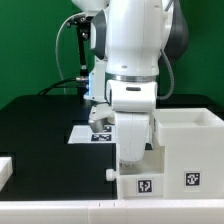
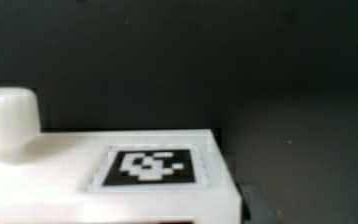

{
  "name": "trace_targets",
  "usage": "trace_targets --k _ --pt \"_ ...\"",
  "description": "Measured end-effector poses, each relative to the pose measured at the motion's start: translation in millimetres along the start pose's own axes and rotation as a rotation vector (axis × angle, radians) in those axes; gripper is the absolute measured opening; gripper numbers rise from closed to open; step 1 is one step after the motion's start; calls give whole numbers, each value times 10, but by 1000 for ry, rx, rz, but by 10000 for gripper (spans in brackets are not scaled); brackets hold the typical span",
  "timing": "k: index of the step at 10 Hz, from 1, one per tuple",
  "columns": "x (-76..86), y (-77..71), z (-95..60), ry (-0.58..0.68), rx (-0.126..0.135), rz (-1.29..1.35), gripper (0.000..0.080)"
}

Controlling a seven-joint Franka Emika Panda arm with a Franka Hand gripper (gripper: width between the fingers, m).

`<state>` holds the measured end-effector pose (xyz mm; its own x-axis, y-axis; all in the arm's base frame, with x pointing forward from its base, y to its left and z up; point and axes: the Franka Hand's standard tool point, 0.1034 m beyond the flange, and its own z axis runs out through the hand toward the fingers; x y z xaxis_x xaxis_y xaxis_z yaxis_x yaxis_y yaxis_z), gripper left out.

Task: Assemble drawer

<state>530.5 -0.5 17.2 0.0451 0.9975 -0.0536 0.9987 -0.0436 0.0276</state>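
The drawer [image 1: 146, 184] is a small white tray with a black-and-white tag on its front. It sits against the taller white tagged box [image 1: 190, 150] on the exterior view's right. A small white knob [image 1: 108, 173] sticks out on its left side. My gripper [image 1: 135, 160] is lowered straight onto the drawer, and the hand hides the fingers. In the wrist view the drawer's wall and tag [image 2: 153, 165] fill the frame's lower left, very close, with the knob [image 2: 7, 120] beside them. One dark finger [image 2: 261, 206] shows at the wall's edge. The other is hidden.
The marker board [image 1: 88, 134] lies on the black table behind the arm. Another white part [image 1: 5, 170] shows at the exterior view's left edge. The table's front edge runs just below the drawer. A green wall stands behind.
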Motion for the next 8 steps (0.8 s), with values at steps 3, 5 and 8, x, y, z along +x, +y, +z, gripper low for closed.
trace_targets --k 3,5,8 --pt "-69 86 -234 -22 24 5 352" --pt "-242 192 -362 -38 39 7 619" --pt "-562 396 -298 -30 43 -39 648"
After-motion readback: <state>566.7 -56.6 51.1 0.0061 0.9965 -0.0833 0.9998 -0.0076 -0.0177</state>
